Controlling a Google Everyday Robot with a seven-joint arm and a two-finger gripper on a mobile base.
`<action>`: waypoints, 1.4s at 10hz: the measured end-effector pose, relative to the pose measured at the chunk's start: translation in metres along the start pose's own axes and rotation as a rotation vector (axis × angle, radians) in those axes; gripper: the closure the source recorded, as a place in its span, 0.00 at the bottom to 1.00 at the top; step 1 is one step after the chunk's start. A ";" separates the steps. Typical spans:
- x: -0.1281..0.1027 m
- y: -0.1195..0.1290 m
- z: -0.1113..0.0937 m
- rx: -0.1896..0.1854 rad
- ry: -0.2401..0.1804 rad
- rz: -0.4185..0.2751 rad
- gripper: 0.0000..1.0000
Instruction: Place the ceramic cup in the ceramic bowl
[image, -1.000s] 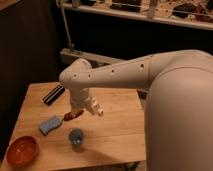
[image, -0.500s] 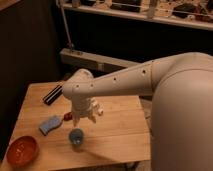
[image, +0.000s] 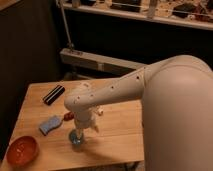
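The ceramic cup stands upright near the front edge of the surface, the claw directly over it; whether it grasps the cup I cannot tell. The ceramic bowl sits well apart, front-left; an off-centre hold could tip the cup or drop it short

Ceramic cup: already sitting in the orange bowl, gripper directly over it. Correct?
Not in the bowl. The camera view shows the ceramic cup standing on the wooden table, apart from the orange ceramic bowl, which sits empty near the table's front-left corner. The rest holds: the gripper is directly over the cup.
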 end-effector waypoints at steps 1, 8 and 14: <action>0.000 0.001 0.009 0.008 0.005 -0.018 0.35; -0.019 0.035 0.047 -0.056 0.046 -0.074 0.56; -0.044 0.059 -0.004 -0.079 0.036 -0.112 1.00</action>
